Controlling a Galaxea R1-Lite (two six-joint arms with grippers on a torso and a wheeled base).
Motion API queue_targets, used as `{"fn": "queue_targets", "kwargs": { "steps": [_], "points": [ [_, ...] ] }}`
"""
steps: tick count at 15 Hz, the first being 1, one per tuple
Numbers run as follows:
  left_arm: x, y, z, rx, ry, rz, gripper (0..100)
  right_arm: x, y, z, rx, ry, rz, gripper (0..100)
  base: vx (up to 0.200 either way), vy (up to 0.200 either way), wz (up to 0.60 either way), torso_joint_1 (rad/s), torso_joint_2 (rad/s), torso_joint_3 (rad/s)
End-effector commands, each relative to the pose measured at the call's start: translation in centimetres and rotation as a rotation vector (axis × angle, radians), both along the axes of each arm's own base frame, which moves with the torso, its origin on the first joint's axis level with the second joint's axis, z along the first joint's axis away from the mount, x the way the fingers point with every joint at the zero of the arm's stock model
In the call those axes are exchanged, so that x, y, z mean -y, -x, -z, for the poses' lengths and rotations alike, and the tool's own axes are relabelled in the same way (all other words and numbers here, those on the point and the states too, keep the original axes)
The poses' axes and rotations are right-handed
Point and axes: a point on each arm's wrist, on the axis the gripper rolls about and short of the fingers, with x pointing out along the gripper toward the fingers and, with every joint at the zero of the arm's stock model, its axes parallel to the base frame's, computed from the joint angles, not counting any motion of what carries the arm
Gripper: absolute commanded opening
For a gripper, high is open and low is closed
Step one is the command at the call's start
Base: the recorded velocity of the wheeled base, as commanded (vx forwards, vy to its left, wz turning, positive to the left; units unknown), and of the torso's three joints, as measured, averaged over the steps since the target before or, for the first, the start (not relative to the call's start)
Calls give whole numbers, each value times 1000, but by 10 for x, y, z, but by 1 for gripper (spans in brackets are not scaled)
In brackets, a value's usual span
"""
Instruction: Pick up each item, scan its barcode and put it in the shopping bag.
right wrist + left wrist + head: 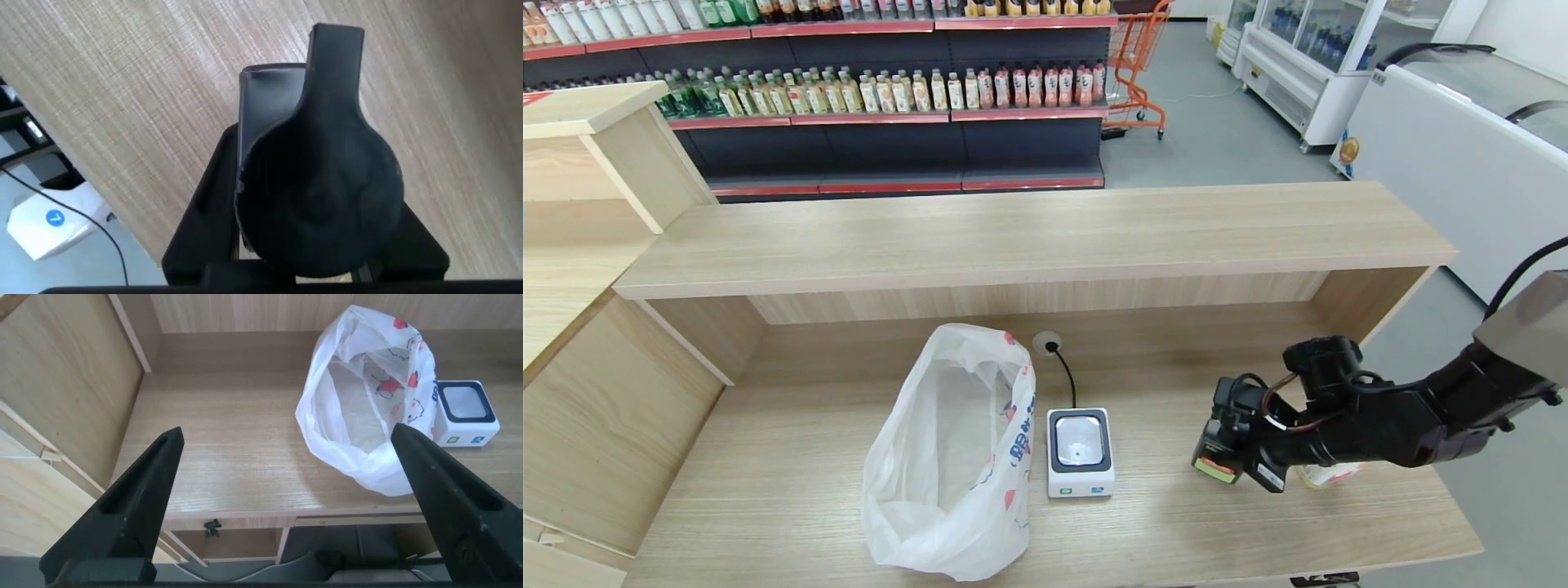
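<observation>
The white plastic shopping bag [947, 457] stands open on the wooden counter [768, 490], with the white barcode scanner [1080, 451] right beside it. Out to the scanner's right, my right gripper [1232, 459] is shut on a dark item [1217, 467] with a green and red label, held just above the counter. From the right wrist, the dark item [319, 196] sits between the fingers [337, 57]. My left gripper [288, 434] is open with nothing in it, back from the counter's front edge, facing the bag [368, 400] and scanner [464, 412].
A pale item [1327, 474] lies on the counter under my right arm. A raised shelf [1029, 233] spans the back of the counter, and a side panel [605, 408] walls off the left. The scanner's black cable [1066, 371] runs to a hole at the back.
</observation>
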Motion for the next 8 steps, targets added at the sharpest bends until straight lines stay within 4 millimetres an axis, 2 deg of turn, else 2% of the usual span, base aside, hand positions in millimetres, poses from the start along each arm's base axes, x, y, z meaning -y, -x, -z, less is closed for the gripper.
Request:
{"fn": "queue_targets", "kwargs": {
  "steps": [1, 4, 6, 8],
  "points": [
    [0, 0, 0, 0, 0, -1, 100, 11, 20, -31, 64, -30, 34, 0, 0, 0, 0, 0, 0, 0],
    [0, 0, 0, 0, 0, -1, 100, 27, 61, -90, 194, -233, 148, 0, 0, 0, 0, 0, 0, 0],
    [0, 0, 0, 0, 0, -1, 100, 36, 90, -114, 296, -281, 185, 0, 0, 0, 0, 0, 0, 0],
    [0, 0, 0, 0, 0, -1, 100, 44, 112, -129, 417, -246, 172, 0, 0, 0, 0, 0, 0, 0]
  ]
}}
